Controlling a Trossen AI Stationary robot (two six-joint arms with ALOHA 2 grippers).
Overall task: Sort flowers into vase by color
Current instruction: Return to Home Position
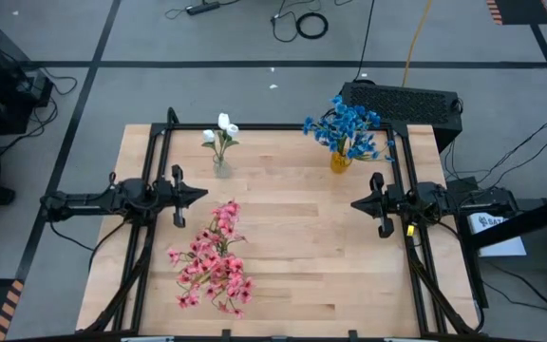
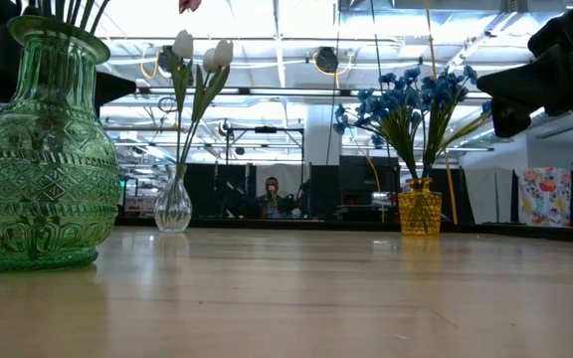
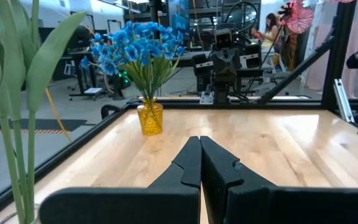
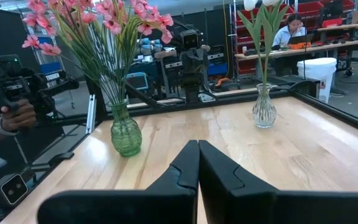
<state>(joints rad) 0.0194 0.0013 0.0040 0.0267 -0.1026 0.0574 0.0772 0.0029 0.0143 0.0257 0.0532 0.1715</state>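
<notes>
We see the pink flowers (image 1: 215, 258), small blossoms on thin green stems, standing bunched in a ribbed, bulbous green glass vase (image 4: 125, 134) on the left arm's side of the table, in the lower part of the high view. The bright blue flowers (image 1: 349, 125) fill a small yellow glass vase (image 1: 339, 161) near the far right corner. The white flowers (image 1: 223, 128), a few blooms with long green leaves, stand in a slim clear glass vase (image 1: 220, 168) near the far left corner. All three vases stand upright and well apart on the light wooden table (image 1: 302, 275).

The left gripper (image 1: 200, 194) hangs at the table's left side, between the white and pink bunches, pointing inward. Its fingers (image 3: 188, 163) are pressed together on nothing. The right gripper (image 1: 357, 202) faces it from the right side, near the yellow vase but clear of it, its fingers (image 4: 187, 163) likewise clenched and empty.

Beyond the table's edge, a person's hand (image 4: 11, 115) holds a dark camera rig (image 4: 17, 84).
</notes>
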